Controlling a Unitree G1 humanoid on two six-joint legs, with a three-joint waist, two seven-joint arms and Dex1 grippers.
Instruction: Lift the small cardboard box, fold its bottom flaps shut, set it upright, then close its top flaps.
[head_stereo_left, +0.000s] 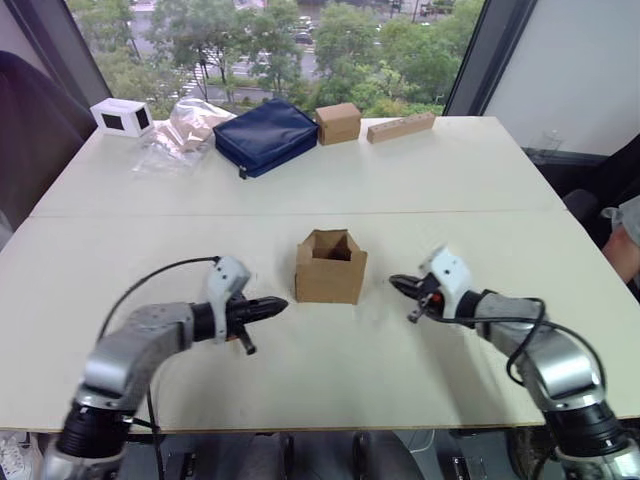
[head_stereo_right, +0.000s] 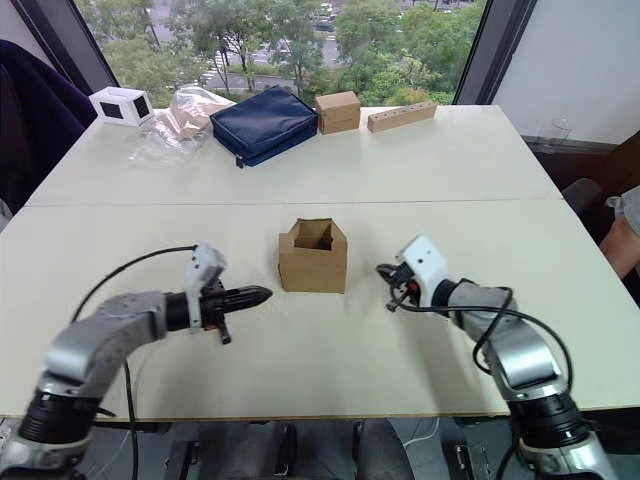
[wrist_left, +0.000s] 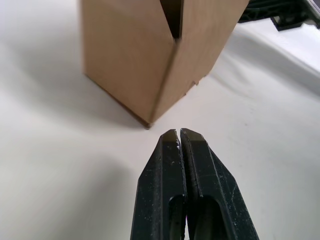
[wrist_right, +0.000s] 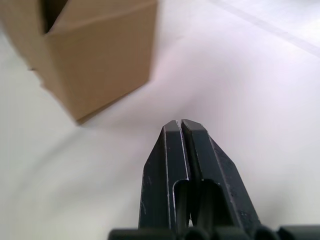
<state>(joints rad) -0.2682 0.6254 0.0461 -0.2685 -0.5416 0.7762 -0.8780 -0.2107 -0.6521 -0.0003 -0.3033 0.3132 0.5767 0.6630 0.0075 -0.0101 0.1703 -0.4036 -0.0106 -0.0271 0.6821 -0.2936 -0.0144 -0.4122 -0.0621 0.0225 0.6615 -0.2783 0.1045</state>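
The box (head_stereo_left: 331, 268) is plain brown cardboard, matt and smooth, with raw cut edges on its top flaps (head_stereo_left: 330, 240). The tabletop (head_stereo_left: 470, 170) is a smooth off-white laminate with a faint sheen. Both grippers, left (wrist_left: 179, 134) and right (wrist_right: 179, 124), have black plastic fingers, semi-gloss and finely scuffed. Farther back lie a navy cloth bag (head_stereo_left: 266, 135), crinkled clear plastic wrap (head_stereo_left: 185, 130), a second cardboard box (head_stereo_left: 338, 123) and a bare wooden block (head_stereo_left: 400, 127).
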